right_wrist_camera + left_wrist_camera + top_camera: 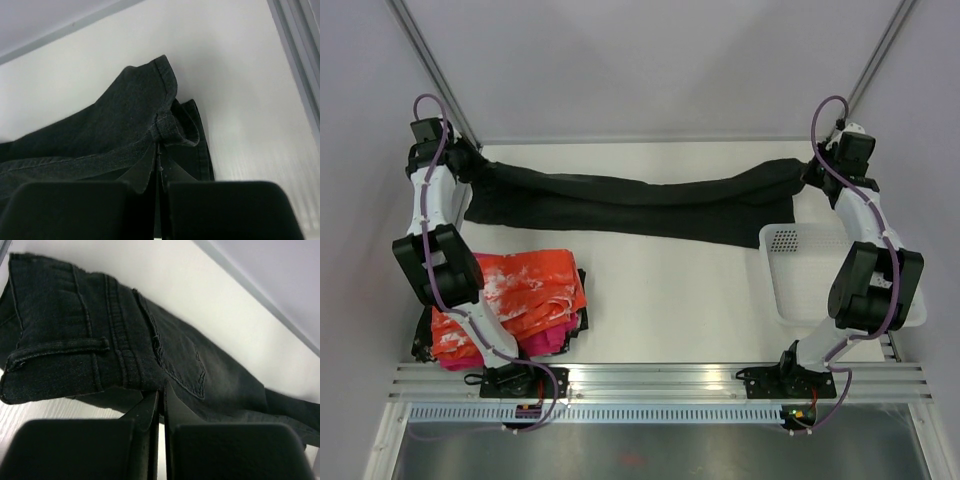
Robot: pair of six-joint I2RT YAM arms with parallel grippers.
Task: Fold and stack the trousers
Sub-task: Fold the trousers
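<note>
The black trousers [630,205] stretch across the far side of the table, waist end at the left, leg ends at the right. My left gripper [470,165] is shut on the waist end. In the left wrist view its jaws [161,390] pinch the fabric just below the waistband and belt loop of the trousers [100,340]. My right gripper [815,172] is shut on the leg hems. The right wrist view shows its tips [159,146] clamped on a hem fold of the trousers [115,125]. The cloth sags between the two grips.
A pile of folded garments, orange-and-white [515,290] over magenta-pink [545,340], lies at the near left by the left arm's base. A white perforated basket [790,270] stands at the right, partly under the right arm. The table's back edge runs right behind the trousers.
</note>
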